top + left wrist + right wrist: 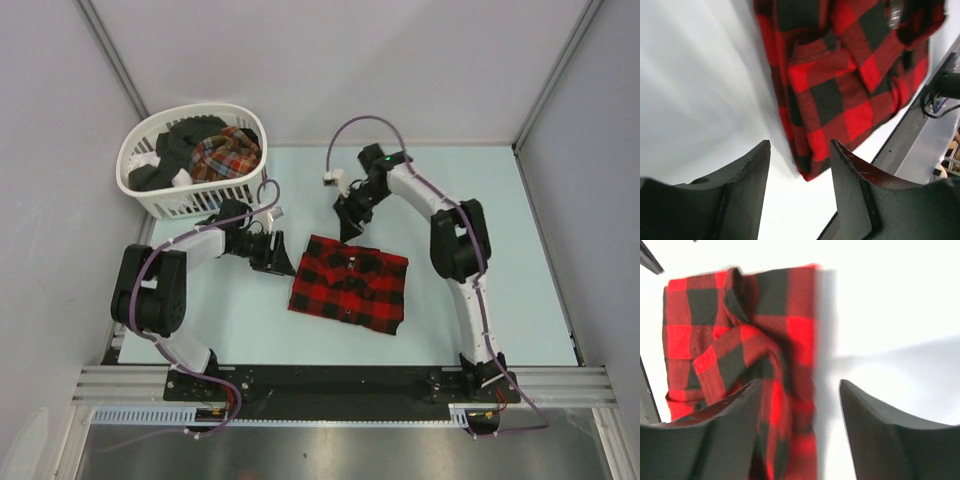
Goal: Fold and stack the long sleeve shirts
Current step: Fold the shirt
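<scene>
A red-and-black checked flannel shirt (350,284) lies folded into a rectangle on the pale table (498,288) between the two arms. My left gripper (277,262) hovers at its left edge, open, nothing between its fingers; in the left wrist view the shirt's corner (812,170) lies just beyond the open jaws. My right gripper (346,228) hangs above the shirt's far edge, open. The right wrist view shows the cloth (785,390) below and between the spread fingers, not pinched. A finer multicolour plaid shirt (225,155) lies in the basket.
A white slatted basket (190,200) stands at the far left, holding dark garments (180,145) beside the plaid one. Grey walls close in the table on the left, back and right. A metal rail (340,382) runs along the near edge.
</scene>
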Robot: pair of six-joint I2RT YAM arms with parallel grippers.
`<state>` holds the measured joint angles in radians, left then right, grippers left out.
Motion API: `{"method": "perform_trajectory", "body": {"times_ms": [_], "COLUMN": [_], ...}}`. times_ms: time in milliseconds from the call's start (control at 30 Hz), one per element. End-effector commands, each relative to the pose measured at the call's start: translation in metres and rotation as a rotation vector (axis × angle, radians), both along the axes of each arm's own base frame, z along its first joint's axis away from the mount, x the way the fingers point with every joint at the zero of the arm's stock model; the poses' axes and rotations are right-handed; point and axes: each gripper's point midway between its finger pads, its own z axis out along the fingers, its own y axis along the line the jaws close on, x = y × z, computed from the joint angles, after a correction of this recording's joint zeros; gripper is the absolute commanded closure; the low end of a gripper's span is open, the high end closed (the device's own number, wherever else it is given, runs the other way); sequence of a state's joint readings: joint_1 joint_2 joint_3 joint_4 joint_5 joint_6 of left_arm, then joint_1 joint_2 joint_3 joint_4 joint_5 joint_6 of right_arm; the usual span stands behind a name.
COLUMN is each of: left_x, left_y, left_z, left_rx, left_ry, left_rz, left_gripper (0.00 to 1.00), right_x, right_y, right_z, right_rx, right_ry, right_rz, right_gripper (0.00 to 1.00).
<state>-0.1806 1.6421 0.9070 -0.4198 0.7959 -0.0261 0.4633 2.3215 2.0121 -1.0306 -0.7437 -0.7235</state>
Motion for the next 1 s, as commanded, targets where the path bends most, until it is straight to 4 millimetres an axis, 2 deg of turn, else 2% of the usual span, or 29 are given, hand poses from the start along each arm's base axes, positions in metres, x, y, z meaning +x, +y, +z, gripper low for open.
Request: {"method": "perform_trajectory", "body": {"times_ms": [0, 33, 67, 100, 133, 167, 200, 233, 267, 300, 333, 367, 433, 467, 533, 567, 667, 800, 967], "left_x": [0.01, 0.007, 0.006, 0.004, 0.001, 0.0, -0.003, -0.004, -0.004, -0.005, -0.005, -0.005, -0.005, -0.005, -0.005, -0.005, -0.006, -0.006, -0.003], "left_y": [-0.007, -0.012, -0.016, -0.017, -0.022, -0.024, -0.026, -0.028, -0.029, -0.029, -0.029, -0.03, -0.031, -0.032, -0.033, -0.032, -0.032, -0.031, -0.032], "left_z": [-0.014, -0.016, -0.018, -0.022, -0.024, -0.025, -0.026, -0.026, -0.026, -0.027, -0.028, -0.026, -0.026, -0.025, -0.023, -0.023, -0.02, -0.018, -0.016], "left_rx": [0.049, 0.051, 0.051, 0.056, 0.058, 0.053, 0.046, 0.045, 0.042, 0.041, 0.041, 0.033, 0.028, 0.018, 0.015, 0.015, 0.015, 0.016, 0.007], "left_ry": [-0.054, -0.054, -0.048, -0.043, -0.041, -0.043, -0.019, -0.015, -0.017, -0.013, -0.008, -0.011, -0.006, -0.008, -0.006, -0.009, -0.024, -0.034, -0.034], "left_rz": [-0.045, -0.063, -0.07, -0.075, -0.092, -0.098, -0.087, -0.088, -0.088, -0.086, -0.083, -0.086, -0.08, -0.08, -0.075, -0.075, -0.071, -0.065, -0.058], "left_gripper": [0.44, 0.43, 0.43, 0.43, 0.43, 0.43, 0.43, 0.44, 0.45, 0.45, 0.45, 0.45, 0.44, 0.44, 0.44, 0.44, 0.44, 0.43, 0.43], "right_x": [0.042, 0.032, 0.027, 0.016, 0.015, -0.016, -0.022, -0.021, -0.052, -0.059, -0.063, -0.088, -0.1, -0.122, -0.129, -0.144, -0.145, -0.158, -0.141], "right_y": [-0.055, -0.065, -0.082, -0.089, -0.094, -0.105, -0.119, -0.125, -0.133, -0.141, -0.144, -0.147, -0.152, -0.153, -0.152, -0.151, -0.152, -0.152, -0.145], "right_z": [0.102, 0.092, 0.108, 0.107, 0.108, 0.096, 0.09, 0.087, 0.057, 0.064, 0.058, 0.035, 0.026, 0.002, -0.006, -0.019, -0.028, -0.045, -0.053], "right_rx": [0.111, 0.103, 0.126, 0.143, 0.17, 0.172, 0.178, 0.205, 0.176, 0.212, 0.242, 0.222, 0.255, 0.214, 0.217, 0.197, 0.209, 0.193, 0.202], "right_ry": [-0.132, -0.061, -0.012, 0.059, 0.074, 0.211, 0.253, 0.245, 0.356, 0.406, 0.421, 0.514, 0.567, 0.631, 0.655, 0.703, 0.694, 0.706, 0.649], "right_rz": [-0.254, -0.307, -0.408, -0.464, -0.519, -0.614, -0.694, -0.745, -0.803, -0.901, -0.938, -0.979, -1.077, -1.121, -1.187, -1.211, -1.282, -1.371, -1.411], "right_gripper": [0.27, 0.27, 0.26, 0.25, 0.25, 0.24, 0.2, 0.16, 0.13, 0.09, 0.07, 0.07, 0.07, 0.08, 0.11, 0.14, 0.23, 0.33, 0.48]}}
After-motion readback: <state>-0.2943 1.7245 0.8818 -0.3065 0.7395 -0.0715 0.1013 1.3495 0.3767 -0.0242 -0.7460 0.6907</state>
